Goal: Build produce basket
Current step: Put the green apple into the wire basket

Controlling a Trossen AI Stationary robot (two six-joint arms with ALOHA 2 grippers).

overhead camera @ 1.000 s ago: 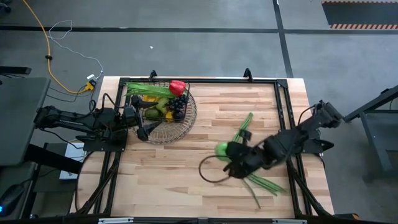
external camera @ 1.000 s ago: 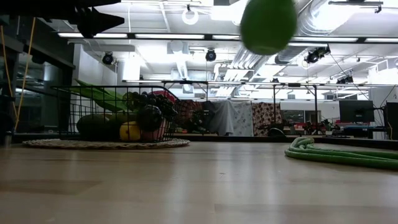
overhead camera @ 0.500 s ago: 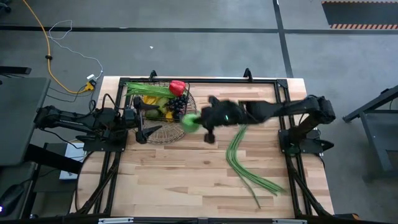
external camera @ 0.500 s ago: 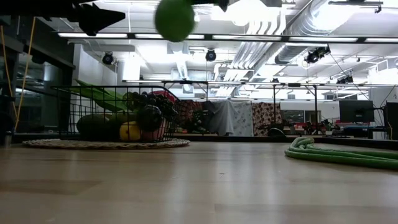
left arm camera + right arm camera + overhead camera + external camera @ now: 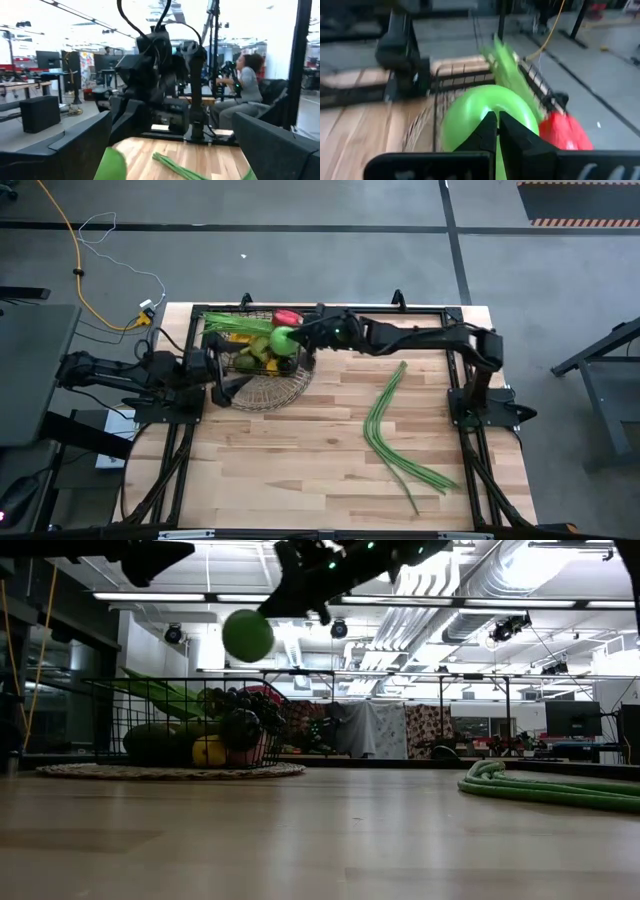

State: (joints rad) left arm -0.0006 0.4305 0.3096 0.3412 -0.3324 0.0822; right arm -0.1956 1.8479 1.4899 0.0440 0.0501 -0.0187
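The dark wire basket (image 5: 213,340) stands on a round woven mat (image 5: 268,390) at the table's far left. It holds a red pepper (image 5: 288,317), leafy greens (image 5: 235,325), dark grapes and other fruit (image 5: 205,745). My right gripper (image 5: 302,336) reaches in from the right, shut on the green apple (image 5: 283,339), which hangs above the basket's right part (image 5: 247,635). My left gripper (image 5: 226,384) is open at the basket's near-left side, its fingers wide apart (image 5: 175,150). Long green beans (image 5: 385,420) lie on the table's right half. My right gripper pinches the green apple at its top hollow (image 5: 492,111), the two fingers (image 5: 510,132) nearly together; what exactly lies between them is hidden by the fingers. It comes slanting down from the table's right. The apple hangs below the fingertips, lifted clear above the basket.
The bean bundle (image 5: 540,790) lies across the right half of the table. Black frame rails (image 5: 455,350) run along the table's edges. The table's middle and near part is bare wood. People sit at desks in the room beyond (image 5: 245,85).
My right gripper has carried the apple from the table's near right, by the beans, up and across toward the far left, and now holds it over the basket, lower than half a second ago. It has stayed shut. The beans have stayed on the table.
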